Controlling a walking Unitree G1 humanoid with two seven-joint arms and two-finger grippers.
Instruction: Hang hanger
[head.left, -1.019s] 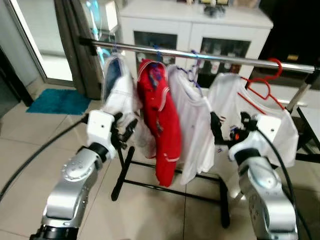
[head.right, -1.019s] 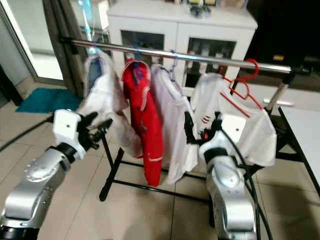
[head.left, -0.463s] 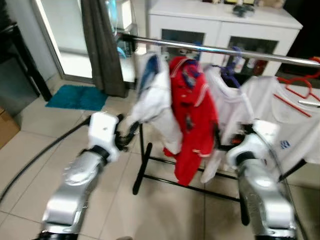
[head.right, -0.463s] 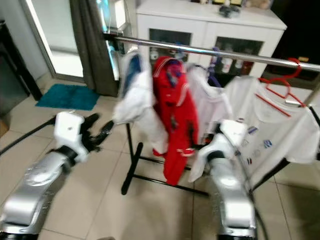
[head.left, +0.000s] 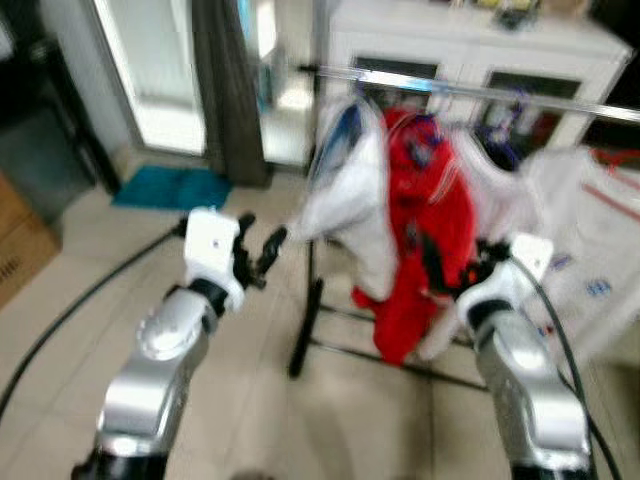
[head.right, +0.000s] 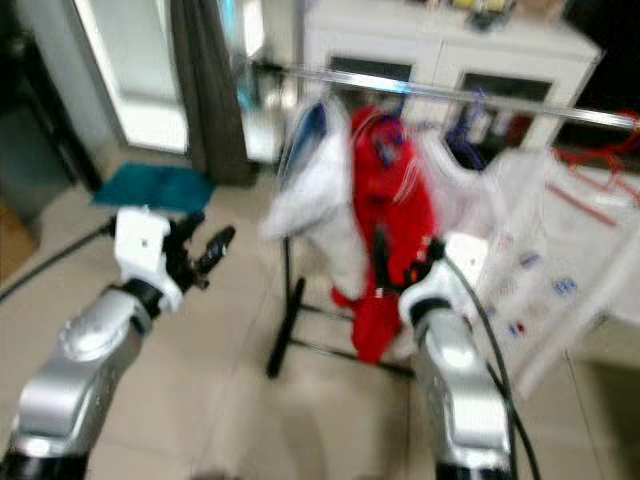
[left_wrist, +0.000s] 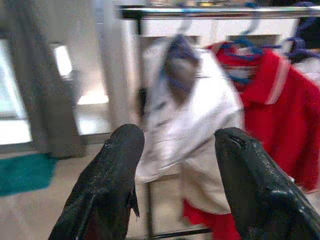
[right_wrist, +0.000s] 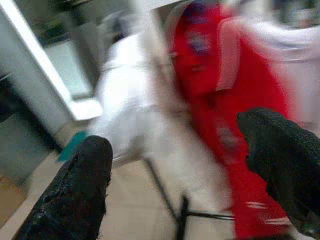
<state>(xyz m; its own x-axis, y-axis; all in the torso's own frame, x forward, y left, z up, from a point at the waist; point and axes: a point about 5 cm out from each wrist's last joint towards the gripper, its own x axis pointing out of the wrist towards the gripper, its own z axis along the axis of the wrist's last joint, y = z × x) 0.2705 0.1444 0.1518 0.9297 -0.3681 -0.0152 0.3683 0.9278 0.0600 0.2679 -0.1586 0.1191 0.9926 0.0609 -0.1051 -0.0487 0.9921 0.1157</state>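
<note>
A clothes rack with a silver rail (head.left: 470, 88) stands ahead. On it hang a white and blue garment (head.left: 345, 190), a red shirt (head.left: 425, 225) and white shirts (head.left: 590, 240). A red hanger (head.left: 612, 198) lies blurred against the white shirt at the rack's right end. My left gripper (head.left: 262, 250) is raised to the left of the rack, open and empty; the left wrist view has its fingers (left_wrist: 110, 180) framing the white and blue garment (left_wrist: 190, 120). My right gripper (head.left: 450, 268) is open and empty in front of the red shirt (right_wrist: 220, 75).
A white cabinet (head.left: 480, 40) stands behind the rack. At the left are a dark curtain (head.left: 228, 90), a bright glass door (head.left: 150, 70), a teal mat (head.left: 170, 188) and a cardboard box (head.left: 20, 250). A black cable (head.left: 90, 300) trails from my left arm over the tiled floor.
The camera has swung left and the picture has blurred, so the rack now sits further right. Both arms stay raised with their fingers open and empty.
</note>
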